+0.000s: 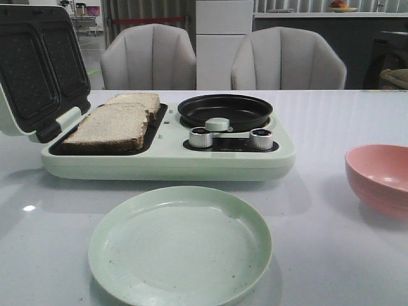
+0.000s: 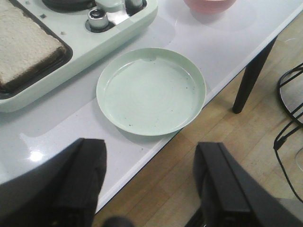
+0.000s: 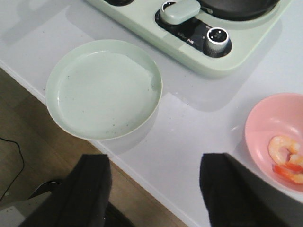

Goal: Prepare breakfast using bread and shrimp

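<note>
Two bread slices (image 1: 115,124) lie side by side in the open sandwich tray of the pale green breakfast maker (image 1: 166,159); one slice shows in the left wrist view (image 2: 23,47). The shrimp (image 3: 283,150) lie in the pink bowl (image 3: 265,127), which stands at the right of the table (image 1: 379,178). An empty pale green plate (image 1: 180,245) sits in front of the maker, and shows in both wrist views (image 2: 151,90) (image 3: 104,87). My left gripper (image 2: 150,182) and right gripper (image 3: 155,189) are both open and empty, above the table's front edge. Neither shows in the front view.
The maker's lid (image 1: 38,70) stands open at the left. A black frying pan (image 1: 225,109) sits on its right half, with two knobs (image 1: 261,138) in front. Two grey chairs (image 1: 150,57) stand behind the table. Wooden floor (image 2: 246,142) lies below the front edge.
</note>
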Motion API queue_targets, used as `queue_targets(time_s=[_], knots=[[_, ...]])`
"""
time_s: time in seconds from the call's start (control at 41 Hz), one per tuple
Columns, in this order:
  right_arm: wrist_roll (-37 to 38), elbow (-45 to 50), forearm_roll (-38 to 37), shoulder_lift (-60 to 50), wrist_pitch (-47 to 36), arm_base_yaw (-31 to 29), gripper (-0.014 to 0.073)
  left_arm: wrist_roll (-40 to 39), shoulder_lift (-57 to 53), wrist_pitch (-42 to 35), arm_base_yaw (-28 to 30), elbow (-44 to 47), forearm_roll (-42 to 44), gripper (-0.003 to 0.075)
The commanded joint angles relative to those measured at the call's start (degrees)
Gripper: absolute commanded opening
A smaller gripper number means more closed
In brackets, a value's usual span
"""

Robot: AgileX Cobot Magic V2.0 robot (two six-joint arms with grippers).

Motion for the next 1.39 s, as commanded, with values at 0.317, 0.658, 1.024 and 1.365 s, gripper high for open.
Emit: queue_targets(time_s=[0.317,0.658,1.024,1.365], knots=[[0.23,4.15,-0.33,-9.07,-3.86,-0.03,0.0515,-1.01,8.12,-0.04,-0.42,-10.07,0.06,0.0455],[0.23,4.15,-0.33,-9.07,-3.86,-0.03,0.0515,-1.67,28.44,9.51,5.37,-20.51,2.69,0.0456],[0.23,4.15,-0.33,-9.07,-3.86,-0.03,0.0515,13.24,36.95,7.37,37.56,-21.70,-15.20,0.0455],[0.23,4.15,-0.33,-9.07,-3.86,-0.03,0.0515,18.20,38.71,1.07,60.33,-24.95,-19.45,0.0139]])
